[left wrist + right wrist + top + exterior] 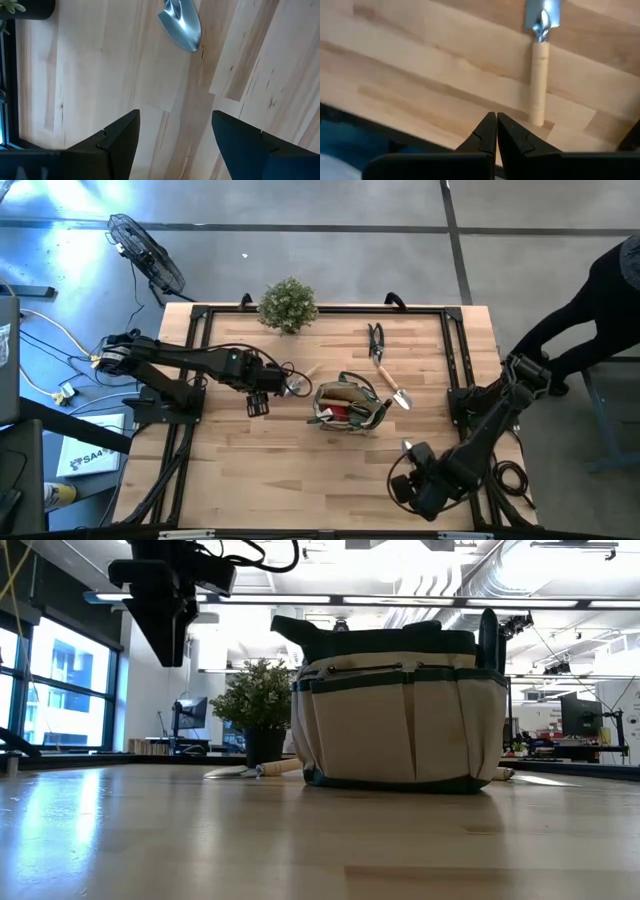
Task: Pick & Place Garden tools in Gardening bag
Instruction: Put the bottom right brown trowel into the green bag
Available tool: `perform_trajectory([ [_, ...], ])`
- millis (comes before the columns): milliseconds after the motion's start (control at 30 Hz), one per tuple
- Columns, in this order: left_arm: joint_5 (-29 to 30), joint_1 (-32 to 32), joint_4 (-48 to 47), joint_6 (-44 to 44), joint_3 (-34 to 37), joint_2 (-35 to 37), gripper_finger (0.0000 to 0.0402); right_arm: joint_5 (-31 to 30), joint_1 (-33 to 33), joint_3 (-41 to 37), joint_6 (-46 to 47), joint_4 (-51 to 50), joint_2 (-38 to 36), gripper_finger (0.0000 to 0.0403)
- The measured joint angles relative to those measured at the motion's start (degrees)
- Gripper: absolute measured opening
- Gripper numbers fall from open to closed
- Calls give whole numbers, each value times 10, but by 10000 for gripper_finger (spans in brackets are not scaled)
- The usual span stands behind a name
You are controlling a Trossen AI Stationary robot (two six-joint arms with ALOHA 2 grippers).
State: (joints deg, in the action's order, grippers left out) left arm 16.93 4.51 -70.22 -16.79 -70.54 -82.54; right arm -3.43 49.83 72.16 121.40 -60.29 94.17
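The olive and tan gardening bag [345, 405] [400, 710] stands on its base mid-table, with a red piece [340, 412] and other tools inside. One wooden-handled trowel lies left of the bag, blade [296, 385] [181, 25] on the table. Another trowel [390, 385] lies to the bag's right, and dark snips [376, 340] lie beyond it. My left gripper [266, 392] [175, 117] hangs open above bare table just short of the left trowel's blade. My right gripper [412, 460] [496, 117] points down, shut, beside the end of a wooden tool handle [538, 82] that lies flat.
A bushy potted plant [288, 305] [260, 700] stands at the far edge, left of centre. Black rails run along the table's sides. A person [600, 300] stands beyond the table's right edge. Bare wood [280, 470] lies between the bag and the near edge.
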Motion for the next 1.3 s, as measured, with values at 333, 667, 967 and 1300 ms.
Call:
perform_trajectory([
  [333, 0, 0, 2, -2, 0, 0, 239, 21, 0, 0, -44, -1, 0, 9],
  [667, 0, 0, 2, -2, 0, 0, 239, 4, 0, 0, -44, 7, 0, 123],
  [967, 0, 0, 3, -2, 0, 0, 239, 30, 21, 0, -13, -22, 0, 148],
  [1300, 1, 0, 3, -2, 0, 0, 239, 66, 33, 0, 36, -25, 0, 148],
])
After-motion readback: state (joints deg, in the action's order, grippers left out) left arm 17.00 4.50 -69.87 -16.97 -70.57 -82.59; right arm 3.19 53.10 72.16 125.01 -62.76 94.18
